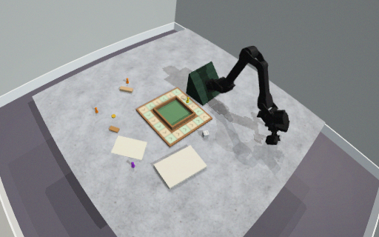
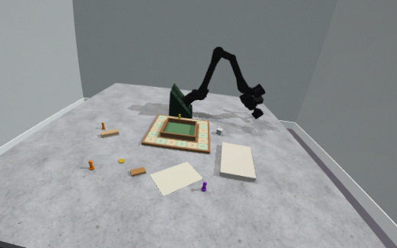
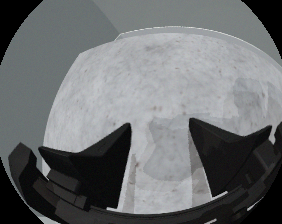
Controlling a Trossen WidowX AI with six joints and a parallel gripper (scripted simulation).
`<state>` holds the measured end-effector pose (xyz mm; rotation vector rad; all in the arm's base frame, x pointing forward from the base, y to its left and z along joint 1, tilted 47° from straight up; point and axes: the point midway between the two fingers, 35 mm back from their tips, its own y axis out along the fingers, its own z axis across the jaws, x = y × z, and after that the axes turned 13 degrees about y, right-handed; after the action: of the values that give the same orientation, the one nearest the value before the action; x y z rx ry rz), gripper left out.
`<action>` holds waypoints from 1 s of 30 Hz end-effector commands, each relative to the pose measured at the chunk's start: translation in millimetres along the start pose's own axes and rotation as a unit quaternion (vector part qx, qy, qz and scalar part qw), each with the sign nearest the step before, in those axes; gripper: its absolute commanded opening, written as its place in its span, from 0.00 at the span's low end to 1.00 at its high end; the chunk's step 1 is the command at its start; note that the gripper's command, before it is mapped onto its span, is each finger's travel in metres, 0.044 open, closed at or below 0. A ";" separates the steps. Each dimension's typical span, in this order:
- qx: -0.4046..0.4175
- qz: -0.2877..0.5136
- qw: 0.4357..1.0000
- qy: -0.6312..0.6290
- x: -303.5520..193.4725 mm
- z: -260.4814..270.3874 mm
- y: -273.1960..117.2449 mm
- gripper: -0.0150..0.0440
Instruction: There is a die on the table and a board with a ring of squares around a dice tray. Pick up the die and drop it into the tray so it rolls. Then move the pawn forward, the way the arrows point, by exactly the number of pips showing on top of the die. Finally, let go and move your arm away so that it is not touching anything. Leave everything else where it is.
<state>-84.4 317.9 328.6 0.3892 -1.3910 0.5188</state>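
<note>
Jaws of the black gripper (image 1: 272, 139) (image 2: 257, 113) (image 3: 160, 121) are being held partly open, with nothing gripped. The small white cubic die (image 1: 206, 133) (image 2: 219, 132) is being left untouched right of centre in the top view; level, centred straddling is being advised before closing.

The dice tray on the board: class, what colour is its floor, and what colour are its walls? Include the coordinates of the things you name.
Green floor, brown walls; the dice tray (image 1: 173, 112) (image 2: 179, 129) shows best from the top.
</note>
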 end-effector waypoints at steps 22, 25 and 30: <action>-0.399 0.046 0.838 0.369 -46.9 -215.2 -167.6 0.72; -0.441 0.044 0.771 0.457 -72.6 -227.2 -207.4 0.72; -0.486 -0.031 0.596 0.638 -112.4 -230.0 -278.1 0.72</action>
<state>230.2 236.1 215.8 -0.7130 -0.3330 -0.0543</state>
